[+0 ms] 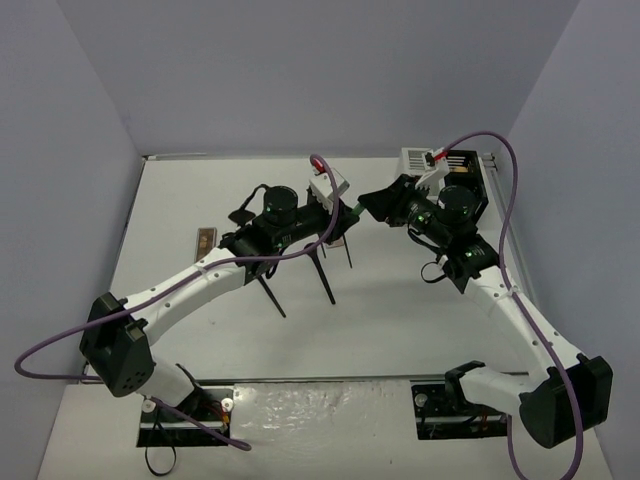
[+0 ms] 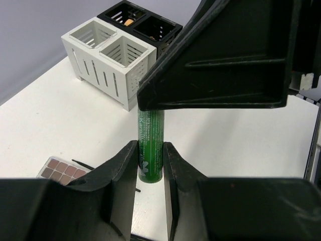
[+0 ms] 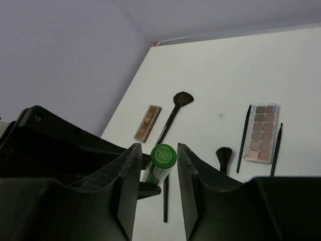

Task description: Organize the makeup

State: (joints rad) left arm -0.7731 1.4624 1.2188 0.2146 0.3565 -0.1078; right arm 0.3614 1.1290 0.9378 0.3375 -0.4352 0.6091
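A green tube is held in mid-air between both grippers; it shows as a green sliver in the top view. My left gripper is shut on the tube's lower end. My right gripper is open, its fingers either side of the tube's green cap with small gaps. On the table lie a wide pink-brown palette, a narrow brown palette, a fan brush, a short brush and thin black brushes.
A white slatted organizer and a black one stand together at the table's back right, also in the top view. Black brushes lie under the left arm. The narrow palette lies at left.
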